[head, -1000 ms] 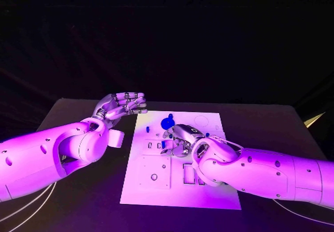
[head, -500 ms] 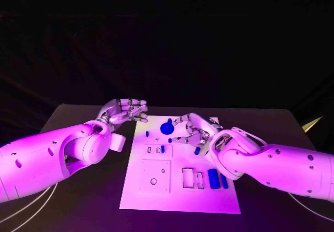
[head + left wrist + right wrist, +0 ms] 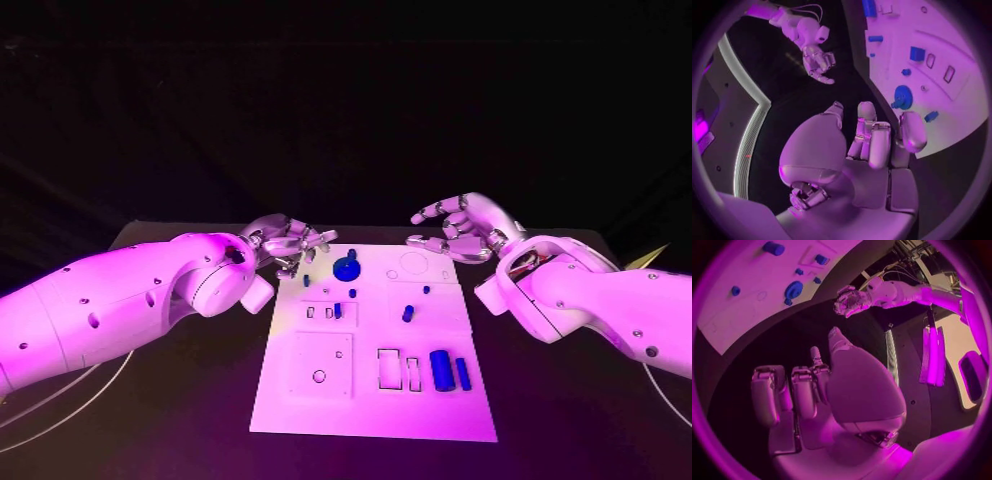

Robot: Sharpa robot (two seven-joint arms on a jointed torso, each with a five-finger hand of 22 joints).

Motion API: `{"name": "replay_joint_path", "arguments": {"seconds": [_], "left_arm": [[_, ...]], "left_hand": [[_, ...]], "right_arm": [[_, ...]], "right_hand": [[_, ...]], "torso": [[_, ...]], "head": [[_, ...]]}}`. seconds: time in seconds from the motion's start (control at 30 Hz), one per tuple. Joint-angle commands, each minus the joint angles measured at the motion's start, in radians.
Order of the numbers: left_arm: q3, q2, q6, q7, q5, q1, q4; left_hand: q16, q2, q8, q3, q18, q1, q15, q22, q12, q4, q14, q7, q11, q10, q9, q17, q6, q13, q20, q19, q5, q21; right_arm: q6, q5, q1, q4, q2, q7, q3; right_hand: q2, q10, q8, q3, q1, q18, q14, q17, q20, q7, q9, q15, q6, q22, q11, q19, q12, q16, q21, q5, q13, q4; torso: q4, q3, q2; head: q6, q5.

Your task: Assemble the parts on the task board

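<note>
- Your task board (image 3: 325, 400) lies at the frame's centre on the worktop (image 3: 159, 400).
- It carries a round blue part (image 3: 346, 269) near its upper edge, a small one (image 3: 408, 313) mid-board, and two upright ones (image 3: 441, 369) lower right.
- Left hand (image 3: 289, 245), upper left of the board: fingers curled, holding nothing.
- Right hand (image 3: 459, 228), upper right: fingers spread, holding nothing.
- The board's recesses are too small for you to read.

magenta light, dark surround
the white task board (image 3: 378, 340) glows brightest while the table (image 3: 577, 290) and backdrop fall to near black; the arms catch soft sheen from above (strongest on their rounded shells), small blue parts look slightly soft, and both wrist views bend straight edges and darken hard toward the circle's rim.
</note>
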Motion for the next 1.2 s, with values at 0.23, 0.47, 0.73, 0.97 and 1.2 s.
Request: {"name": "replay_joint_path", "arguments": {"seconds": [0.23, 0.47, 0.73, 0.97, 1.2], "left_arm": [[0.000, 0.058, 0.267, -0.364, -0.315, 0.019, -0.036], [-0.002, 0.102, 0.351, -0.437, -0.403, 0.026, -0.071], [-0.013, 0.140, 0.403, -0.461, -0.439, 0.035, -0.107], [-0.019, 0.157, 0.425, -0.466, -0.442, 0.039, -0.115], [-0.024, 0.167, 0.443, -0.469, -0.440, 0.040, -0.119]], "left_hand": [[0.043, 0.029, 0.079, -0.065, -0.031, -0.029, -0.023, 0.095, 0.158, 0.002, 0.069, -0.027, -0.023, 0.097, 0.071, 0.173, -0.004, 0.191, -0.019, 0.050, -0.003, 0.056], [0.052, 0.043, 0.073, -0.089, -0.034, -0.034, -0.020, 0.110, 0.169, 0.002, 0.075, -0.022, -0.019, 0.095, 0.078, 0.190, -0.025, 0.208, -0.019, 0.057, -0.002, 0.064], [0.059, 0.058, 0.059, -0.101, -0.037, -0.021, -0.017, 0.125, 0.185, 0.001, 0.080, -0.016, -0.014, 0.102, 0.078, 0.203, -0.039, 0.230, -0.017, 0.065, -0.002, 0.072], [0.061, 0.062, 0.058, -0.103, -0.037, -0.020, -0.016, 0.129, 0.189, 0.001, 0.081, -0.016, -0.014, 0.105, 0.079, 0.206, -0.039, 0.236, -0.016, 0.067, -0.002, 0.074], [0.064, 0.069, 0.057, -0.108, -0.039, -0.022, -0.015, 0.137, 0.194, 0.002, 0.084, -0.016, -0.013, 0.108, 0.080, 0.212, -0.035, 0.242, -0.015, 0.072, -0.002, 0.078]], "right_arm": [[0.022, 0.103, 0.007, -0.022, -0.022, 0.028, 0.000], [0.030, 0.102, 0.008, -0.030, -0.026, 0.012, 0.000], [0.031, 0.096, 0.009, -0.036, -0.027, -0.001, 0.000], [0.033, 0.091, 0.009, -0.040, -0.026, -0.009, 0.000], [0.035, 0.090, 0.009, -0.044, -0.023, -0.012, 0.000]], "right_hand": [[-0.002, 0.004, 0.005, -0.012, -0.017, 0.003, 0.093, 0.208, -0.007, -0.002, 0.001, -0.008, -0.001, 0.214, -0.005, 0.066, 0.009, -0.005, 0.004, -0.005, 0.155, 0.001], [-0.003, 0.005, 0.004, -0.014, -0.019, 0.003, 0.093, 0.207, -0.007, -0.002, 0.000, -0.008, -0.005, 0.214, -0.004, 0.066, 0.009, -0.005, 0.004, -0.005, 0.155, 0.001], [-0.003, 0.005, 0.004, -0.015, -0.020, 0.003, 0.093, 0.207, -0.008, -0.001, 0.000, -0.008, -0.008, 0.214, -0.004, 0.066, 0.010, -0.005, 0.004, -0.005, 0.155, 0.001], [-0.003, 0.005, 0.003, -0.015, -0.020, 0.003, 0.093, 0.207, -0.008, -0.001, 0.000, -0.008, -0.009, 0.214, -0.004, 0.067, 0.009, -0.005, 0.004, -0.005, 0.155, 0.000], [-0.003, 0.005, 0.003, -0.015, -0.020, 0.003, 0.093, 0.207, -0.008, -0.001, 0.000, -0.008, -0.009, 0.214, -0.004, 0.067, 0.009, -0.005, 0.004, -0.005, 0.155, 0.000]], "torso": [[0.0007, -0.0004, -0.002], [-0.0007, -0.0004, -0.001], [-0.0019, -0.0003, -0.001], [-0.0024, -0.0002, -0.001], [-0.0017, -0.0001, -0.001]], "head": [[-0.012, 0.008], [-0.019, 0.014], [-0.027, 0.018], [-0.032, 0.019], [-0.035, 0.019]]}}
